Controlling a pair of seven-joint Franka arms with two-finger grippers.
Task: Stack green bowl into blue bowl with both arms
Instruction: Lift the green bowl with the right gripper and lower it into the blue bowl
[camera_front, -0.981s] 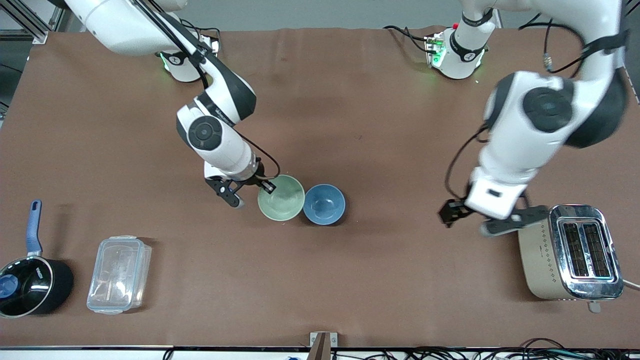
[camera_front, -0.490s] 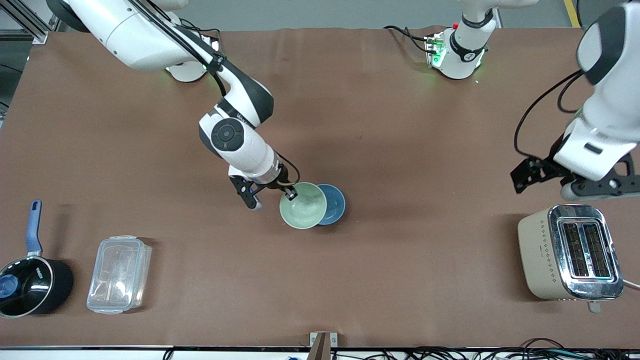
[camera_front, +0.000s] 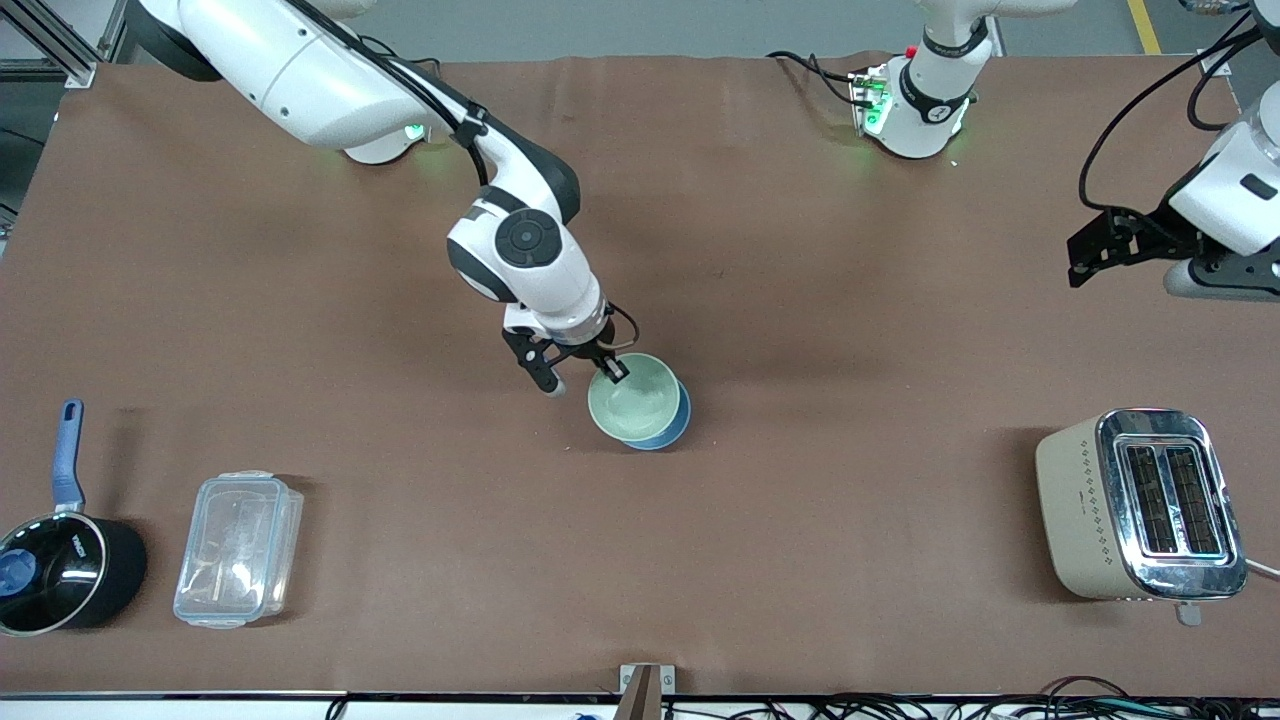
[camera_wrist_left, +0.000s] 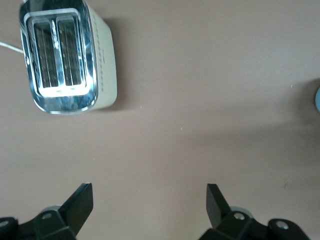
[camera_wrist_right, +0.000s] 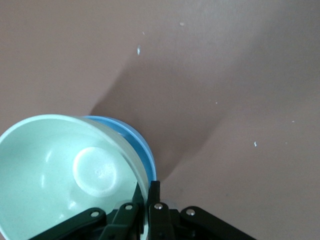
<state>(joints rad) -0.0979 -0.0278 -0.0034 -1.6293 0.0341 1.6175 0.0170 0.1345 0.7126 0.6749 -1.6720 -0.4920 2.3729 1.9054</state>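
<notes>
Rim of the green bowl (camera_front: 636, 397) is clamped between the fingers of the right end effector (camera_front: 608, 366); the bowl is held tilted directly over the blue bowl (camera_front: 672, 428), which is seen only as a crescent past the green rim; in the right wrist view the green bowl (camera_wrist_right: 65, 175) overlaps the blue bowl (camera_wrist_right: 131, 137), and whether the two touch cannot be told; the blue bowl rests on the tabletop (camera_front: 800, 300) just beneath the right end effector. The left end effector (camera_front: 1120, 250) is held with its fingers wide apart and nothing between them, over the tabletop toward the left arm's end, well apart from both bowls; a toaster (camera_front: 1140, 505) stands on the tabletop near it, nearer to the front camera; the toaster (camera_wrist_left: 67, 55) is also seen in the left wrist view, past the spread fingers (camera_wrist_left: 80, 205).
</notes>
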